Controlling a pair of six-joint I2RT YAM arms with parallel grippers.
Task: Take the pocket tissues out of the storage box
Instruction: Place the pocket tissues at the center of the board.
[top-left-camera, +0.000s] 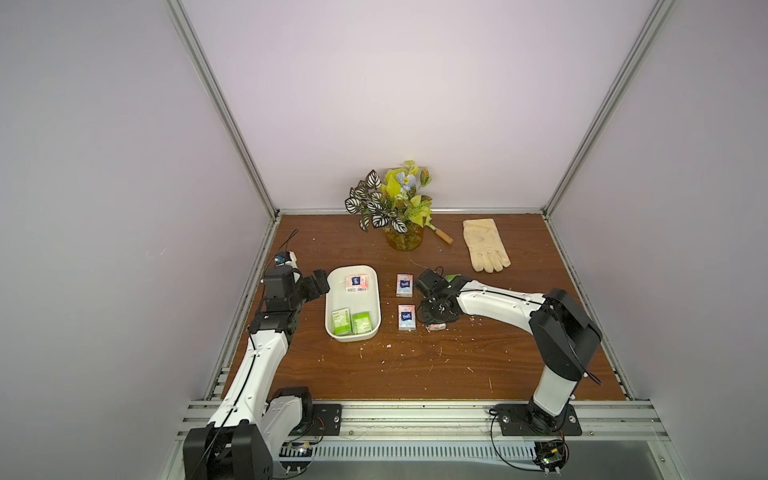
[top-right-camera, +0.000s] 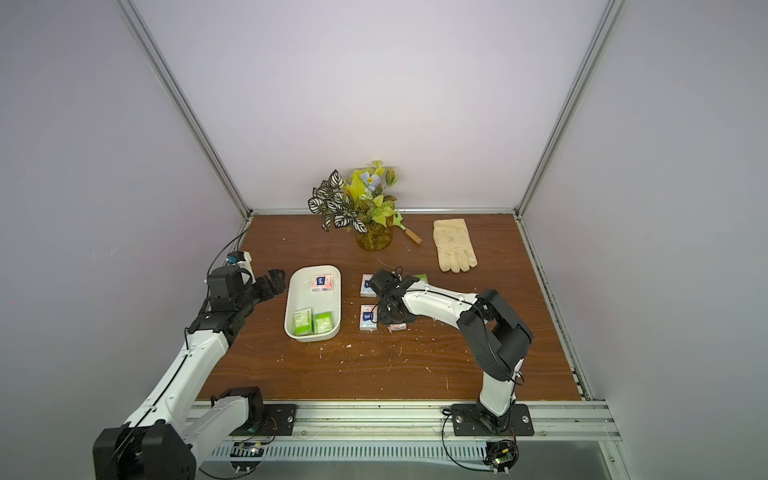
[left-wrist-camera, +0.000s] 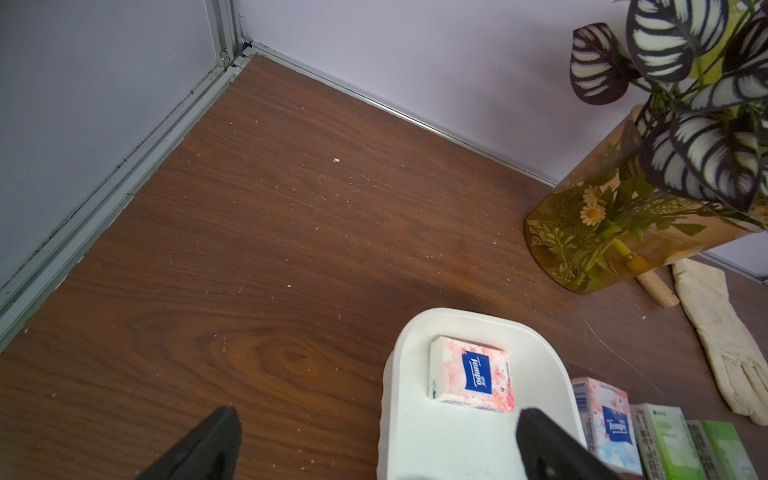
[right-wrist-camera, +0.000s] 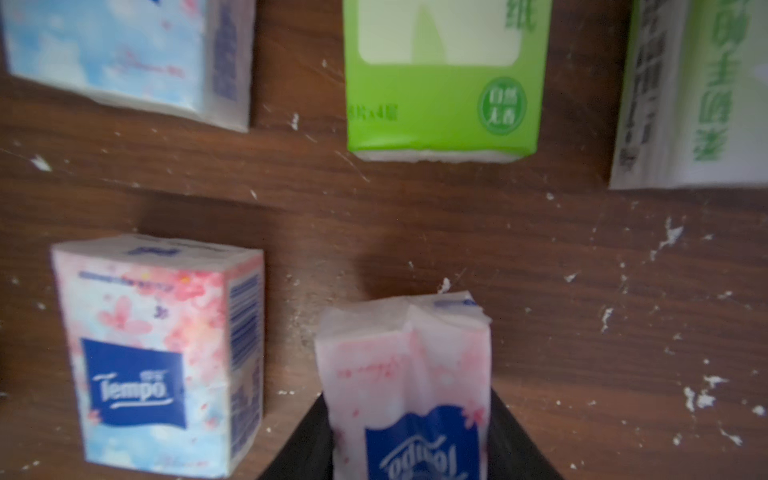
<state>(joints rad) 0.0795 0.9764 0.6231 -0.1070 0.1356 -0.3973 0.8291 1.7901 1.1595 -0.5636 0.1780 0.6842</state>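
Right tool (right-wrist-camera: 409, 446) pinching pink packet (right-wrist-camera: 405, 365); left tool (top-left-camera: 319, 282) spread, just left of storage box (top-left-camera: 353, 305) holding three pocket tissues (top-left-camera: 357, 281).

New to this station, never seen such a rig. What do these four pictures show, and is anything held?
Two white robot arms are mounted at the front of a brown wooden table. Two pictures look down from overhead; the other two come from wrist cameras. The left gripper hangs open and empty at the edge of the white oblong plastic tub, which holds one pink tissue packet and two green-and-white packets. The right gripper clamps a second pink packet; two pink-and-blue packets and two loose green packets lie on the table. The amber plant pot and cream glove are bystanders.
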